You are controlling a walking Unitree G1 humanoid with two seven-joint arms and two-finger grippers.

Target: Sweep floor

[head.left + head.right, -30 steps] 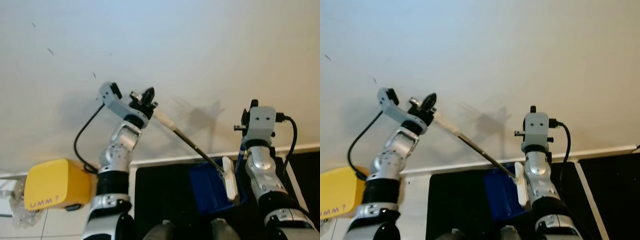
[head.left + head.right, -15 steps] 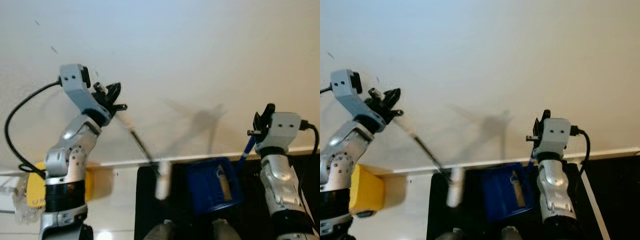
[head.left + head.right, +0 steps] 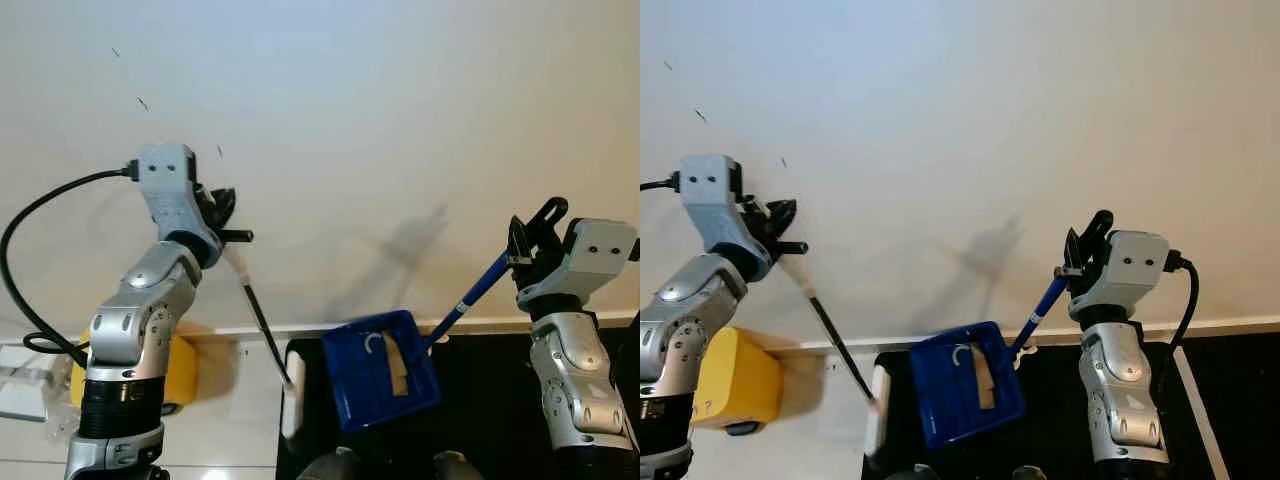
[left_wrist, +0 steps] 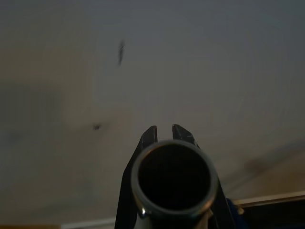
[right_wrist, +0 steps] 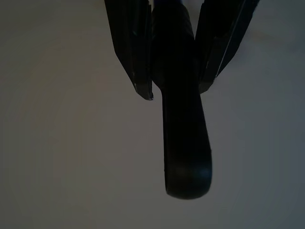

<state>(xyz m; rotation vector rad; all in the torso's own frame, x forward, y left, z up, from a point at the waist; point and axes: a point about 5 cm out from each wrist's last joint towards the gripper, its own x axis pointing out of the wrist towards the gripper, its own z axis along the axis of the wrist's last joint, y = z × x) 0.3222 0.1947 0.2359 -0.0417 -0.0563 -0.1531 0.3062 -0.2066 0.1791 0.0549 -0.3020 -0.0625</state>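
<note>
Left gripper [image 3: 222,215] clamping broom [image 3: 262,325]; right gripper [image 3: 532,232] clamping dustpan [image 3: 380,368]

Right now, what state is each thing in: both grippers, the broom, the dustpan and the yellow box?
Left gripper: raised, shut on the broom handle.
Right gripper: raised, shut on the dustpan handle.
Broom: slanted, white head low, beside the dustpan.
Dustpan: tilted, holding a tan scrap.
Yellow box: on the floor by the wall, untouched.
</note>
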